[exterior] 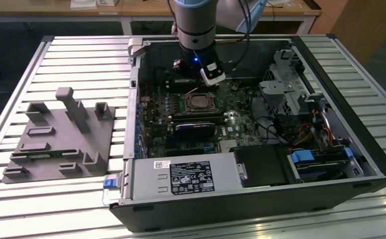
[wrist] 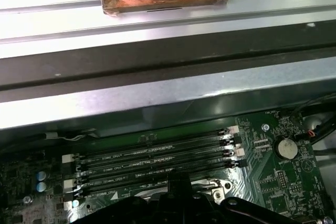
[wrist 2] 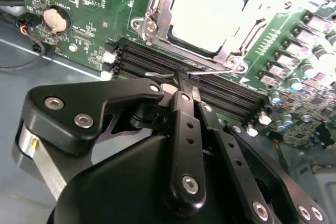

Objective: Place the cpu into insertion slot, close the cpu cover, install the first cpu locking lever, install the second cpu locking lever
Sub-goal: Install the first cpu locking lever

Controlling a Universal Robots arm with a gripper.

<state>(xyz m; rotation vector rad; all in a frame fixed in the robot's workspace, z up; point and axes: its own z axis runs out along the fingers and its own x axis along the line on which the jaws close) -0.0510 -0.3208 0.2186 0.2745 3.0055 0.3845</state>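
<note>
- The cpu (wrist 2: 210, 14) sits in the insertion slot (exterior: 200, 103), with the cpu cover (wrist 2: 156, 11) lying flat over its edges.
- The jaws are closed together, their tips against a thin wire lever (wrist 2: 215, 71) beside the memory slots (wrist 2: 147, 59).
- In the exterior view the jaws hang at the slot's 12 o'clock. The power supply (exterior: 186, 179) lies at its 6 o'clock, inside the open case (exterior: 372, 164) on the bench (exterior: 80, 55).
</note>
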